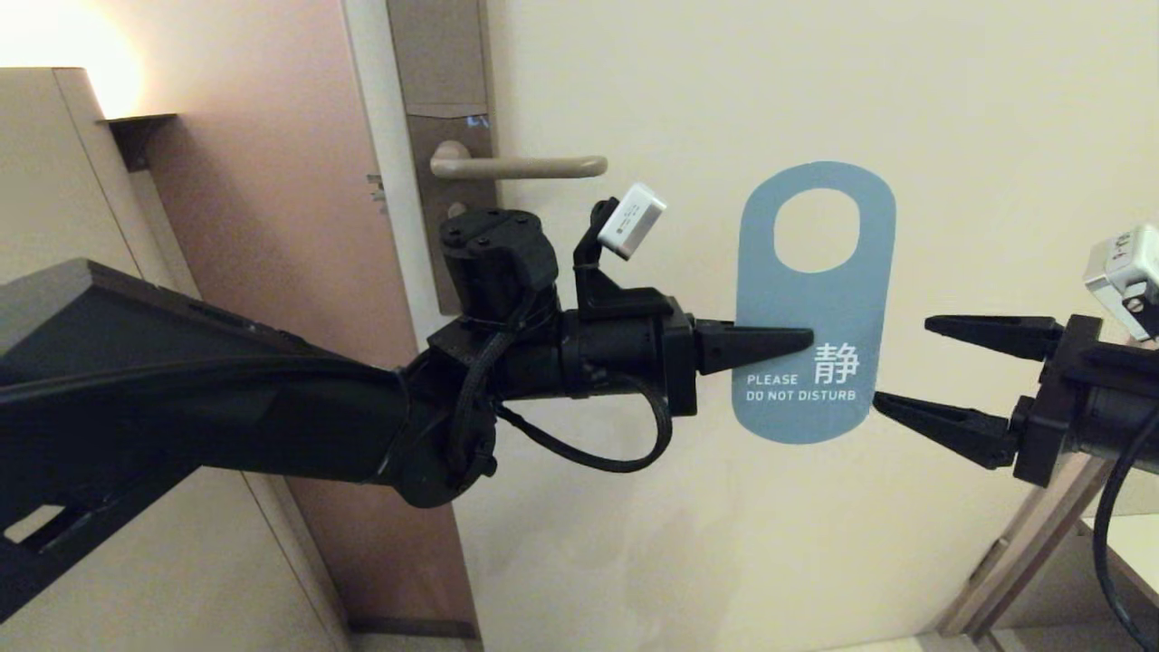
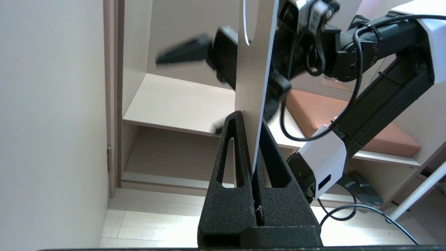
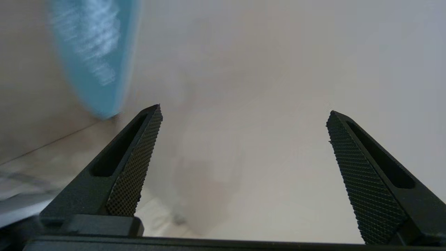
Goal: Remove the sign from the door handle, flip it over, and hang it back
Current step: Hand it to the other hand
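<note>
The handle (image 1: 521, 166) juts rightward from its lock plate (image 1: 448, 136), bare. Right of and below it, the left gripper (image 1: 801, 340) is clenched on the sign's (image 1: 815, 299) left edge; the sign is held clear of the handle, upright, long axis vertical, hole on top, blue face toward the robot. Just right, the right gripper (image 1: 901, 367) is spread, holding nothing.

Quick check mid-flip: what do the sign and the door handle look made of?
The sign looks like thin stiff card or plastic, matte blue: the left wrist view shows it edge-on and unbent in the left claw. The door handle looks like satin beige metal with a soft sheen. The right claw is open.
</note>
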